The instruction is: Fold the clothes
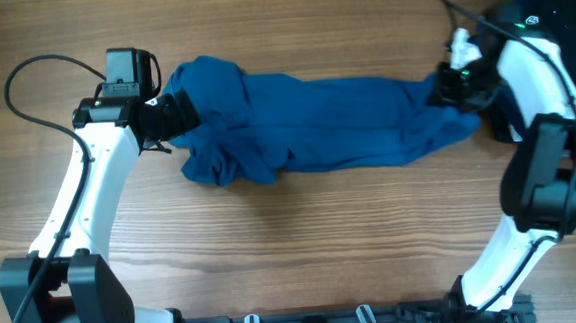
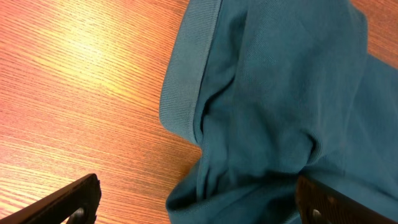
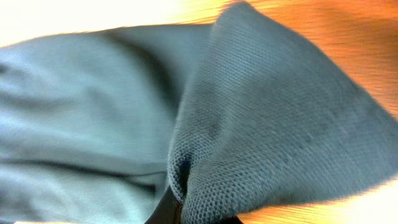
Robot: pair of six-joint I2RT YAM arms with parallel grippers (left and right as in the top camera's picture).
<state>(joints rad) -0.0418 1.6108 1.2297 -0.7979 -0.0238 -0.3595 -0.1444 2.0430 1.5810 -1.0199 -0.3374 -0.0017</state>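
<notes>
Crosswise, shirt point(image 1: 316, 130) bunched; right pincer point(image 1: 446, 87) pinches edge, left pincer point(image 1: 173, 116) agape.

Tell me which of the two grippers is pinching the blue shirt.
The right gripper: a fold of the blue shirt is clamped in it. The left gripper has its fingers wide apart.

Most of the right tool point(image 3: 176, 210) under blurred shirt point(image 3: 280, 124) folds; left tool point(image 2: 198, 190) fingers point(image 2: 68, 202) half off bottom edge.
</notes>
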